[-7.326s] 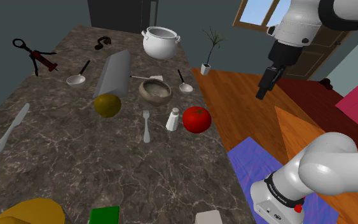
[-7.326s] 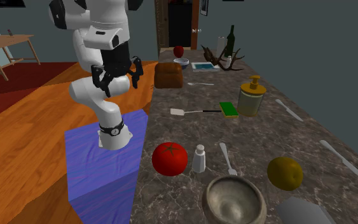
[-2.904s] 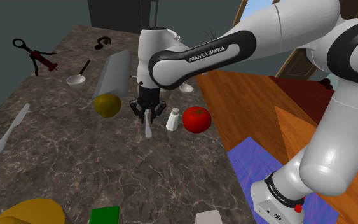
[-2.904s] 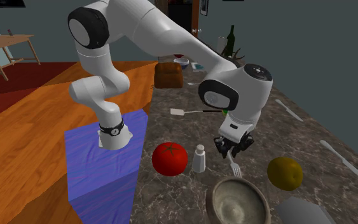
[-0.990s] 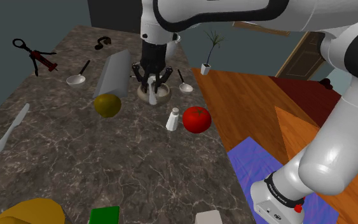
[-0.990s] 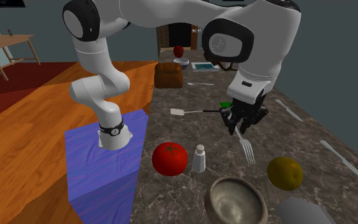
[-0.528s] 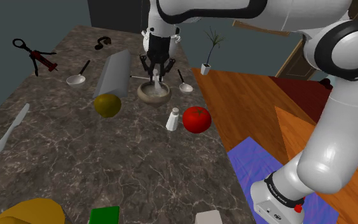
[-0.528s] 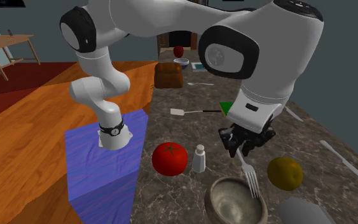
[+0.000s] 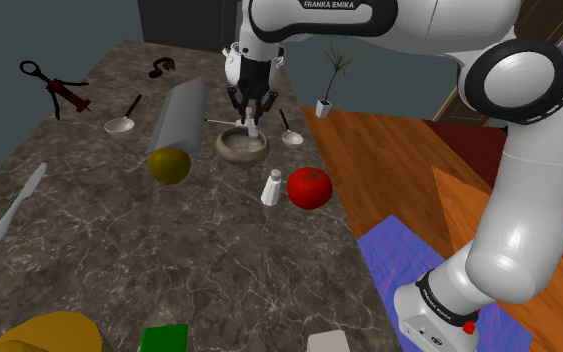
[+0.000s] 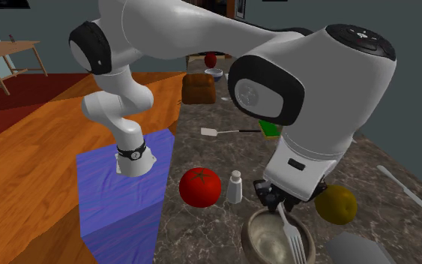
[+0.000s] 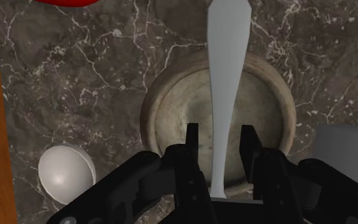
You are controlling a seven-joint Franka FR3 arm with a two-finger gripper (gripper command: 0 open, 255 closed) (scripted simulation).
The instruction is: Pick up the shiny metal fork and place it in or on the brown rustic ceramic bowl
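Fork (image 10: 295, 236): lies across over the bowl (image 10: 251, 227), its narrow neck between the fingers (image 11: 192, 149) of the gripper (image 10: 280, 201), its wide handle end reaching out past them
Jaws: parted; in the wrist view a strip of bowl shows on each side of the neck, so neither finger touches it, and you should read the fork as let go, not clasped
Bowl: sits on the counter (image 9: 169, 250) right under the gripper, with a yellow fruit (image 10: 335, 204) just beside it, and a shaker (image 10: 234, 187) and a tomato (image 10: 200, 186) near
Risk, tip-out: the fork looks longer than the bowl is wide, and in the second exterior view its tines sit toward the fruit's side of the rim; if it drops tilted it may pivot on the rim and slide out onto the counter
Risk, bounce: a hard bowl and a free fall could make it skip or clatter over the edge
Risk, retreat: if you pull the gripper away sideways while the neck is between the fingers, a finger could catch it and flick it out
Cut off: the wide handle end reaches the wrist view's top edge; the bowl's near rim is cropped in the second exterior view
Hidden: in the wrist view the tines are lost behind the palm
Hard to tell: how high the tines are above the bowl's floor, and whether they touch it; in the shoulder view the fork is a pale sliver under the gripper
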